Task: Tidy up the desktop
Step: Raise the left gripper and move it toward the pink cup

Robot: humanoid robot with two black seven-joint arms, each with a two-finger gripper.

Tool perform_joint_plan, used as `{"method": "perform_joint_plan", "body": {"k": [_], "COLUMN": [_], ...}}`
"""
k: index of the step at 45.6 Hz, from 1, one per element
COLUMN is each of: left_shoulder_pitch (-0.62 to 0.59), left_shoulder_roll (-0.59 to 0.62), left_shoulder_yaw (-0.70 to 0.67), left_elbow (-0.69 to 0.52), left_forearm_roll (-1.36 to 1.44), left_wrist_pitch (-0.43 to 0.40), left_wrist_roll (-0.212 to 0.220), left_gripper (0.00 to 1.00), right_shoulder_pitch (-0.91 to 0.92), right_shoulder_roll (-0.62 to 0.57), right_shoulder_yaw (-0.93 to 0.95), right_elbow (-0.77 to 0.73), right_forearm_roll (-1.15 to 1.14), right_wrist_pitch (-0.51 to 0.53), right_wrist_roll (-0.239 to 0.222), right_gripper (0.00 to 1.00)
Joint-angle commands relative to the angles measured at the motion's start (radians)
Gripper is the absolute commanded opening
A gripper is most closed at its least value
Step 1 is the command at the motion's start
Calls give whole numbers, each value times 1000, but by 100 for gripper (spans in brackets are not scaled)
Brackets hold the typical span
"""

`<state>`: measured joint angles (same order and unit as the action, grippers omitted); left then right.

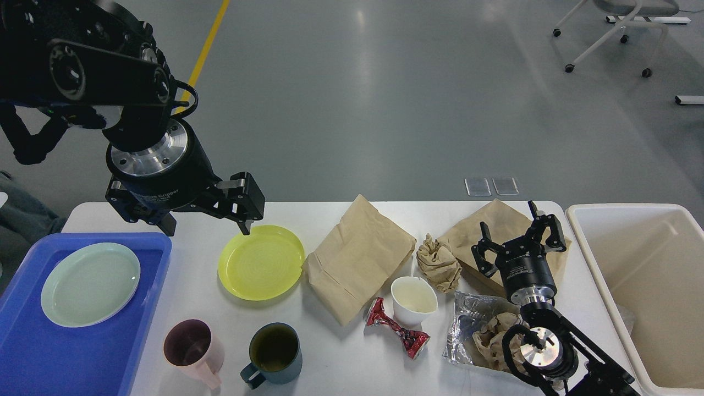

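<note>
The white desktop (335,355) holds a yellow plate (261,263), a pink mug (192,346), a dark teal mug (273,349), a flat brown paper bag (357,256), a crumpled paper ball (437,263), a white paper cup (413,298), a crushed red wrapper (397,328) and foil with crumpled paper (478,330). My left gripper (206,225) hangs open high over the back left of the table, one fingertip (246,226) seen against the yellow plate's back-left rim. Open and empty, my right gripper (517,236) hovers above a second brown bag (495,223).
A blue tray (33,352) at the left edge carries a pale green plate (89,284). A cream plastic bin (649,220) stands beside the table's right end. Grey floor with a yellow line lies beyond the far edge, and an office chair base stands at the far right.
</note>
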<state>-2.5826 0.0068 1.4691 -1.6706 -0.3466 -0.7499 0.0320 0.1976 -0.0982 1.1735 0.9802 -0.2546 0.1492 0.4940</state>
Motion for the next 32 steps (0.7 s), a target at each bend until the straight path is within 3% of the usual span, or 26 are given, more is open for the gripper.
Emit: {"method": "perform_joint_plan", "body": {"k": [1,13,32], "left_shoulder_pitch": [16,159,564], "left_shoulder_roll": [-1,-24,50], "left_shoulder_yaw": [-1,-3,-29], "left_elbow": [0,6,133], "left_forearm_roll": [-2,5,8], "left_wrist_pitch": [-28,10,244], "left_wrist_roll": [6,22,49], "left_gripper": [99,98,98], "right_shoulder_pitch": [-1,-1,-1], "right_shoulder_roll": [0,0,0], "right_shoulder_yaw": [0,0,0], "right_elbow": [0,0,2], "right_forearm_roll": [0,0,0], "right_wrist_pitch": [0,0,1], "right_wrist_roll": [0,0,0], "right_gripper": [100,100,100]}}
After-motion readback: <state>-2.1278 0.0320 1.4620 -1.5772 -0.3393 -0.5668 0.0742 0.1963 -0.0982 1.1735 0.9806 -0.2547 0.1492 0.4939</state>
